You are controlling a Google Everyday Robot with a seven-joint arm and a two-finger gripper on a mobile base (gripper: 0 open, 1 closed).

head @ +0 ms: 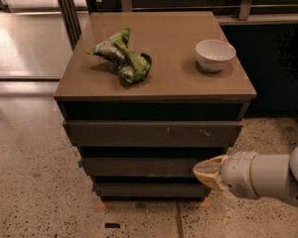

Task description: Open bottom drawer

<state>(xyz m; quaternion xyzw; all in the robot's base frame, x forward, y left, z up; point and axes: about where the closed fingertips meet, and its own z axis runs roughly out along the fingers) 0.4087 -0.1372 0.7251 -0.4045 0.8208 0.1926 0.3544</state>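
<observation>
Though tapered, gripper [205,173] near bottom drawer [148,190]

Reaching in from the four o'clock edge: thick white arm [275,176], held nearly level, cut off at the view's border. Pale wrist collar [238,175] ahead of it. Low at about five o'clock, end effector [206,171], tan wedge-shaped tip aimed toward nine o'clock.

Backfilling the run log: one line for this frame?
phase: approach | hand: at right end of middle drawer front, above bottom drawer | bottom drawer: looks shut
</observation>
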